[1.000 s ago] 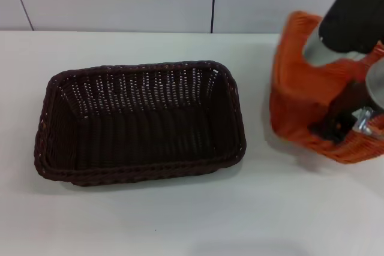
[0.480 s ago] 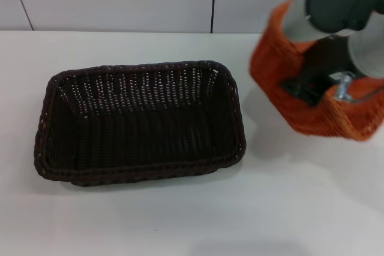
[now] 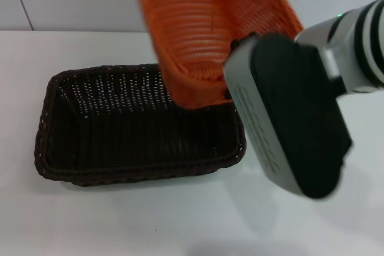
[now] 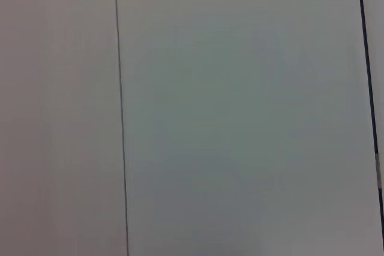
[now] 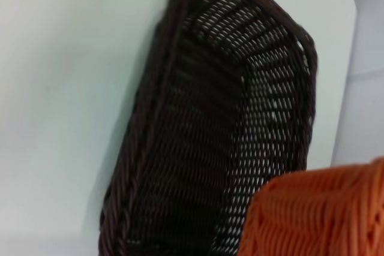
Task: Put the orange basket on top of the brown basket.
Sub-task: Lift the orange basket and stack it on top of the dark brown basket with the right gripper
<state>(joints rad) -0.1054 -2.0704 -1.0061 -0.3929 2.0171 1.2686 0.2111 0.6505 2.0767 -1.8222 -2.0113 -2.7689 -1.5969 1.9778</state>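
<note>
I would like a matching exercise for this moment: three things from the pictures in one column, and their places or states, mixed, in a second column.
Things:
1. bright orange woven basket
2. dark brown woven basket
3. white table

Places or states:
A. resting flat on the table, nothing lying inside
B. lifted and tilted, above the far right part of the other basket
C. lying under the dark basket

Pairs: 1-B, 2-A, 3-C
</note>
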